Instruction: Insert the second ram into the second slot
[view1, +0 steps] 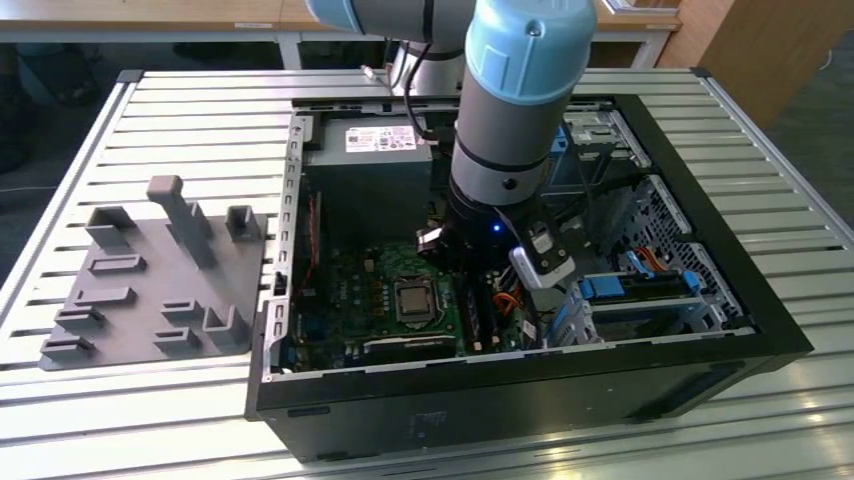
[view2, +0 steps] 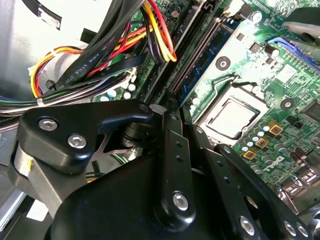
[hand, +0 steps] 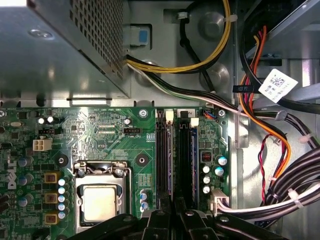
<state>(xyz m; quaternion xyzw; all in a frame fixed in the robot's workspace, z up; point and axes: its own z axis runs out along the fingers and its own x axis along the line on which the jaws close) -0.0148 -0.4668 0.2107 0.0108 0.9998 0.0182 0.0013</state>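
Several cables (hand: 292, 175) beside memory slots (hand: 172, 150), pincer (hand: 173, 212) above.

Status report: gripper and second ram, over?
Gripper low over the ram slots. Blue ram stick sits in one slot; which one, unclear. Cables beside, not blocking.

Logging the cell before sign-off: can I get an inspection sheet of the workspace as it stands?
Surface: slatted metal table carrying an open computer case.
Job's things: blue ram stick standing in a motherboard slot; whether it is fully seated cannot be told. Ram slots lie right by the gripper.
Clutter: grey fixture tray beside the case, on the exterior view's left.
Gripper: gripper low inside the case, at the ram slots.
Cables: wire bundles beside the motherboard, near the slots.
Surroundings: wooden panel behind the table.
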